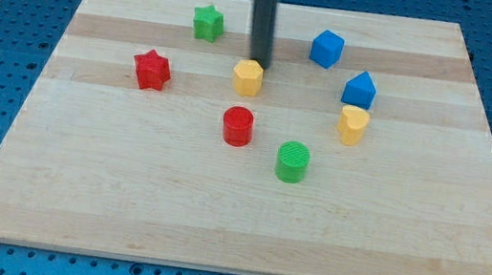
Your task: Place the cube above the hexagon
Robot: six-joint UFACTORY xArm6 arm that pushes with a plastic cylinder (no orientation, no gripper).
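Wooden board (123, 188) carries: green star (208, 23), red star (151, 69), yellow hexagon (248, 77), blue cube (327, 49), blue block (360, 89), yellow block (353, 125), red cylinder (238, 126), green cylinder (293, 161).

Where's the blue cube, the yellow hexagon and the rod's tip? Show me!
blue cube (327, 49), camera view, middle of its front face.
yellow hexagon (248, 77), camera view, its top face.
my tip (259, 63), camera view, rod's very end, just above the hexagon.

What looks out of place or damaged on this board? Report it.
Nothing stands out. My tip sits just above the yellow hexagon; the blue cube stands apart to the view's right. All blocks rest flat on the wooden board.
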